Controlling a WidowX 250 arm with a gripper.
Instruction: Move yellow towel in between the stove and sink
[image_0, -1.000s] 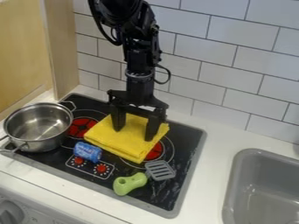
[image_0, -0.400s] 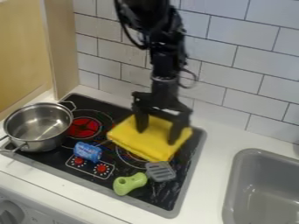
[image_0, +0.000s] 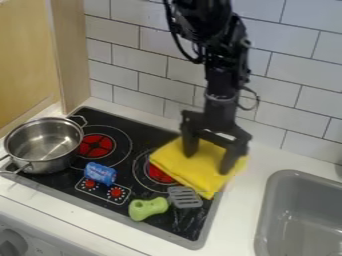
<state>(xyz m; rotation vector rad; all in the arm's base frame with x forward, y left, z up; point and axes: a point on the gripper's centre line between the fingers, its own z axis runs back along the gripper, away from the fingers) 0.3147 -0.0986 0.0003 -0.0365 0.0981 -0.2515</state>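
one towel (image_0: 194, 171) (yellow) over stove edge (image_0: 208, 220)

Kitchen setting is indicated by stove (image_0: 143, 132) at 7 o'clock, sink (image_0: 300, 225) at 4 o'clock, tiled wall (image_0: 297, 72) at 1 o'clock.

With my stove (image_0: 150, 132) as the dial, seen from the camera, I have the pot (image_0: 43, 145) at ten o'clock, the can (image_0: 100, 173) at nine, the spatula (image_0: 185, 197) at five, the towel (image_0: 190, 171) at three, beneath my gripper (image_0: 208, 164). Beyond, at four, lies the sink (image_0: 266, 205).
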